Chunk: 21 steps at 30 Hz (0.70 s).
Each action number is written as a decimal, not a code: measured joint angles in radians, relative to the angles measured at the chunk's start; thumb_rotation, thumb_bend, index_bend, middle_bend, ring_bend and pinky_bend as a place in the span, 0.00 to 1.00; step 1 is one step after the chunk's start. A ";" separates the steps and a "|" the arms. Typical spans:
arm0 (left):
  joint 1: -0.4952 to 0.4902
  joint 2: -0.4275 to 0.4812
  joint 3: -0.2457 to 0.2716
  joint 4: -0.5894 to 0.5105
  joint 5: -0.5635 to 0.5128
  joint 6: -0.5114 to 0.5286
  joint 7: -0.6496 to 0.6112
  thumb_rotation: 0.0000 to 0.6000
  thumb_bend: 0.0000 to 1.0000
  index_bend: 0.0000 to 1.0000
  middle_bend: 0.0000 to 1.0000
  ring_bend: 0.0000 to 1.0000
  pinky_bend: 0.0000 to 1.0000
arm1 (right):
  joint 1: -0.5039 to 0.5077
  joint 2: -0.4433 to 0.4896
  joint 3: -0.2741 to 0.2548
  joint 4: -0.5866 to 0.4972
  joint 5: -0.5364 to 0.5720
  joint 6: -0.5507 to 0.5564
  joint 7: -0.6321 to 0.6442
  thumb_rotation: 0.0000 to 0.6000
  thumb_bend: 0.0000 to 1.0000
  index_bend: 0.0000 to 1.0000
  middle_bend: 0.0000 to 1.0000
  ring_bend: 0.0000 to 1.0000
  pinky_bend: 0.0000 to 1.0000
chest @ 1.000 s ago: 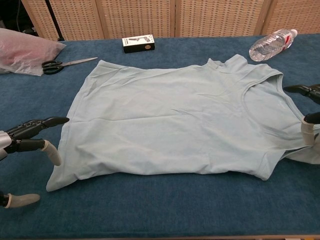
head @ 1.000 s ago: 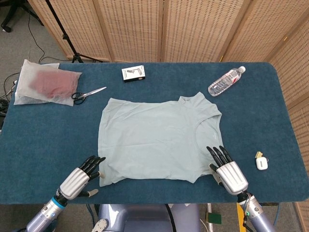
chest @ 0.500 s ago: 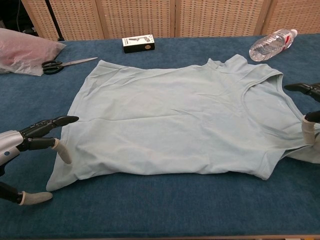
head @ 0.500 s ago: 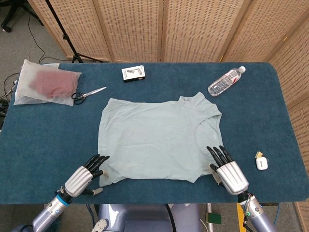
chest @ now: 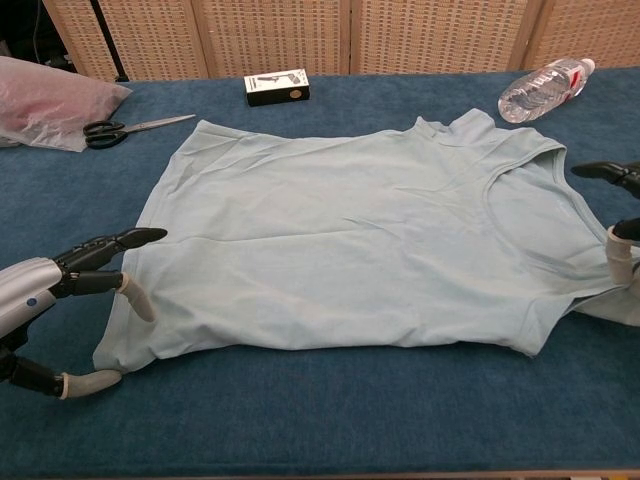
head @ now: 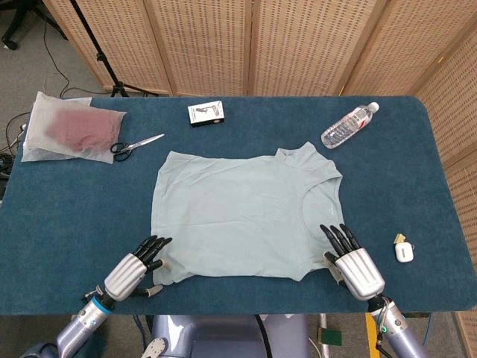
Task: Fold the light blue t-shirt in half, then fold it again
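On the middle of the dark blue table point(head: 67, 216) lies the light blue t-shirt point(head: 238, 216), flat, long axis left to right — neck right. Left hand point(head: 136, 268) and right hand point(head: 350, 258) wait at its near corners, the left with fingers spread, holding nothing, the right holding the shirt.

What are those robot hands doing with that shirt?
A two-armed robot is about to fold the light blue t-shirt, which lies flat and unfolded on the dark blue table. The left hand has its fingers spread at the shirt's near left corner, and the right hand holds the cloth at the near right edge. The right hand has lifted the cloth a little, but no fold has been made yet.
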 measured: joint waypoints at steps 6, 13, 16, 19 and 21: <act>0.000 -0.006 0.002 0.012 -0.007 0.010 -0.013 1.00 0.31 0.44 0.00 0.00 0.00 | 0.000 0.000 0.000 0.000 0.001 0.000 0.001 1.00 0.57 0.68 0.00 0.00 0.00; -0.003 -0.004 0.003 0.020 -0.014 0.018 -0.019 1.00 0.36 0.50 0.00 0.00 0.00 | 0.000 0.000 -0.001 0.000 0.001 -0.001 0.000 1.00 0.57 0.68 0.00 0.00 0.00; -0.004 -0.005 0.004 0.023 -0.018 0.018 -0.020 1.00 0.36 0.54 0.00 0.00 0.00 | 0.001 -0.001 0.000 0.001 0.002 -0.002 0.000 1.00 0.57 0.68 0.00 0.00 0.00; -0.003 -0.008 0.005 0.026 -0.020 0.021 -0.021 1.00 0.37 0.59 0.00 0.00 0.00 | 0.001 -0.001 0.000 0.001 0.004 -0.003 0.001 1.00 0.57 0.68 0.00 0.00 0.00; -0.003 -0.009 0.005 0.027 -0.022 0.022 -0.022 1.00 0.37 0.63 0.00 0.00 0.00 | 0.001 -0.001 0.001 0.001 0.004 -0.003 0.001 1.00 0.57 0.68 0.00 0.00 0.00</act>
